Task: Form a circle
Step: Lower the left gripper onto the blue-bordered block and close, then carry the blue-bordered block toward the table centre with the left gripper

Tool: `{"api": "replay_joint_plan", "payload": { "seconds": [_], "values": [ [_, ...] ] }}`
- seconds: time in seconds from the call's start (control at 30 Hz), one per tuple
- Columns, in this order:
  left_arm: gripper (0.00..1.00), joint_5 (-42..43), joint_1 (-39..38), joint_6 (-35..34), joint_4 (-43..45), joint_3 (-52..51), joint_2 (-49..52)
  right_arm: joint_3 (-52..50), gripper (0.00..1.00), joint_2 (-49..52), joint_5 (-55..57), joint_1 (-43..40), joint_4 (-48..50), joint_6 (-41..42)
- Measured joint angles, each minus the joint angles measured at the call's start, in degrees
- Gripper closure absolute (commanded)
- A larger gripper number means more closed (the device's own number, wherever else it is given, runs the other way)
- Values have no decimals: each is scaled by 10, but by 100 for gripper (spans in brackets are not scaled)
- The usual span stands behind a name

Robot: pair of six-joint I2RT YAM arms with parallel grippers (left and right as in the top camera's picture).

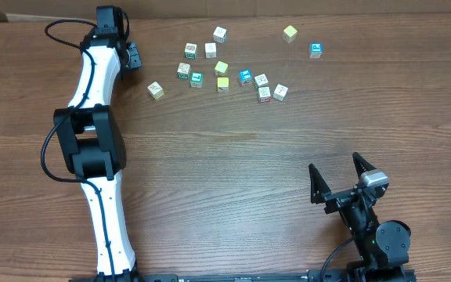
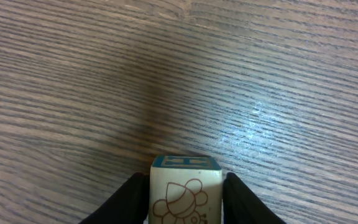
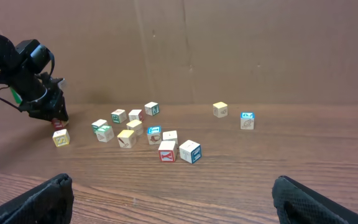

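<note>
A small cube (image 2: 185, 190) with a blue top and a bee drawn on its near face is seen closest of all, from the left wrist. It is pinched between the left jaws, whose two dark fingers are pressed against its opposite sides. The flat sides are probably chosen so that the cube is kept square while it is carried. Whether it is lifted or resting on the bench (image 1: 233, 172) cannot be told.

From overhead this cube is hidden under the tip of the left arm (image 1: 92, 86), which is placed near the circle (image 1: 196, 79), on the left arm's side of it.

The circle is found at the far part of the bench. It is a loose gathering of whitish printed cubes, three of them green-faced, set near one another with gaps between, so no closed ring is made yet. The pinched cube is judged to be meant for one of those gaps.

A pale cube (image 1: 156, 91) lies near the circle on the left arm's side. A yellow cube (image 1: 290, 33) and a blue-topped cube (image 1: 316, 50) are left well apart from it on the other side.

The right jaws are spread wide and hold nothing. The right arm (image 1: 370, 211) is kept well apart from the circle, seemingly so that room is left for the left arm.
</note>
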Motion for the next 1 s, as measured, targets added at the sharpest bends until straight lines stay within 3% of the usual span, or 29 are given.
{"api": "replay_joint_plan", "payload": {
  "seconds": [0.77,1.0],
  "values": [
    [79,3,0,0,1,0,-9,0,0,0,0,0,0,0],
    [81,6,0,0,-63,0,-135,0,0,0,0,0,0,0]
  ]
}}
